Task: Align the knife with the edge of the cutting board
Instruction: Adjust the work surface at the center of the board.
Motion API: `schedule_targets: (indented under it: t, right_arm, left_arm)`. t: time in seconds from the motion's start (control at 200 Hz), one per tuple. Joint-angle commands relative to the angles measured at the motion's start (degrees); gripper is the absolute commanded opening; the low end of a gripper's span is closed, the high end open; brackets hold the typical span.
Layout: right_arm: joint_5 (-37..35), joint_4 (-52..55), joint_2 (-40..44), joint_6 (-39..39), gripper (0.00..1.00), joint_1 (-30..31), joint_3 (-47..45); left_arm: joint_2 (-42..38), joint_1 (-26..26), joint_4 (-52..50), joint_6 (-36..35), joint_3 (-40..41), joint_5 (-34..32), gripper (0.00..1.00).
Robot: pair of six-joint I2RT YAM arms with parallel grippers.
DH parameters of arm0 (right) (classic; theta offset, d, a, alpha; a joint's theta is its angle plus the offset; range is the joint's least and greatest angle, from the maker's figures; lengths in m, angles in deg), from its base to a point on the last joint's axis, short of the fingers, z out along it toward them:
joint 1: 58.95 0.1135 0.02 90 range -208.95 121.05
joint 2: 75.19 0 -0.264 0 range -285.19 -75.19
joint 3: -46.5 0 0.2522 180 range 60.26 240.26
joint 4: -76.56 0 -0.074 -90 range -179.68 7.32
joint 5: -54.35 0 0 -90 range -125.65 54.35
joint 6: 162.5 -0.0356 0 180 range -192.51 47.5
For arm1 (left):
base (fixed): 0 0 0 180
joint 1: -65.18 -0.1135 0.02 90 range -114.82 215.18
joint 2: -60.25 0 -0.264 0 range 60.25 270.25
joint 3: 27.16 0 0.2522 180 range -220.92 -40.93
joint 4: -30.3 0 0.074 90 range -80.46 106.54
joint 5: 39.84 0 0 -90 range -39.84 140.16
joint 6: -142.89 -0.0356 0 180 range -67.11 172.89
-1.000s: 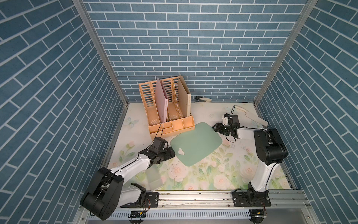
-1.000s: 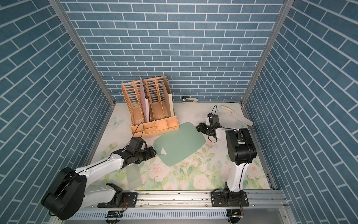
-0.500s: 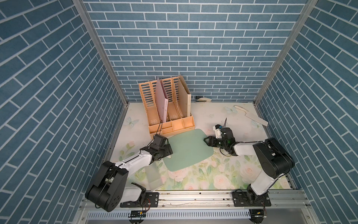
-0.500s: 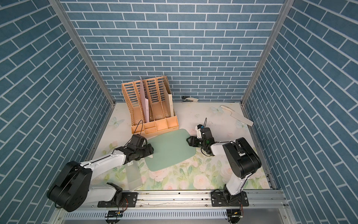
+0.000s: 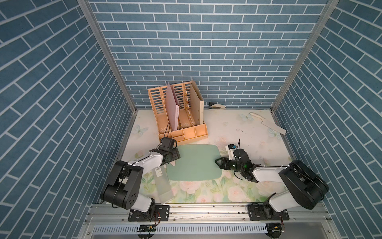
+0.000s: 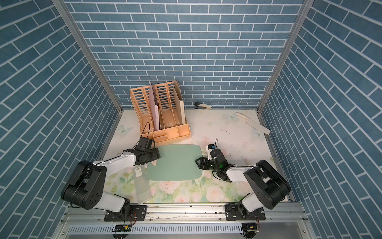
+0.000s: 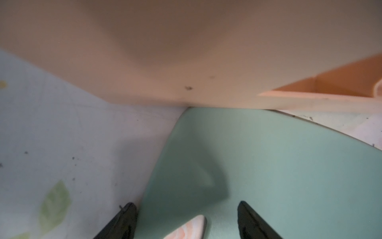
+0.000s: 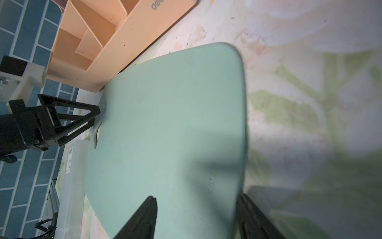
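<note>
While the cream-white, broad-bladed knife (image 5: pixel 267 124) lies flat by the far right wall, well apart from the flat mint-green cutting board (image 5: pixel 194 163), I see that board mid-table, just beside the orange plastic file organiser (image 5: pixel 182 122). My left gripper (image 7: pixel 186 204) straddles the board's holed end with its jaws apart. My right gripper (image 8: pixel 196 197) sits at the opposite end, likewise parted, gripping nothing. A translucent barcoded sleeve (image 5: pixel 163 186) lies near the board's left corner.
</note>
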Motion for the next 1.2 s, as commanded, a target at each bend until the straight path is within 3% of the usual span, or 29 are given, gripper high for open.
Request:
schedule_targets:
  t: [0.0,0.435,0.625,0.99,1.19]
  right_arm:
    - [0.88,8.79,1.92,-3.99,0.65,2.3,-2.5]
    - [-9.14,20.21,6.07,0.73,0.73,-0.11,3.5]
    - [-6.01,20.0,1.72,1.58,0.73,-3.82,6.11]
    - [-3.88,17.99,-4.58,2.76,0.72,-4.6,8.36]
    - [-3.27,17.15,-5.67,2.75,0.72,-4.77,8.14]
  left_arm:
    - [0.54,0.48,0.43,-0.79,-1.23,7.39,0.79]
    - [-5.0,0.52,1.07,-1.51,3.26,13.33,0.8]
    - [-5.78,0.53,4.04,0.01,7.21,16.15,0.79]
    - [-8.0,2.23,6.97,2.67,10.8,20.93,0.79]
    - [-9.01,2.37,3.07,0.26,6.93,15.72,0.8]
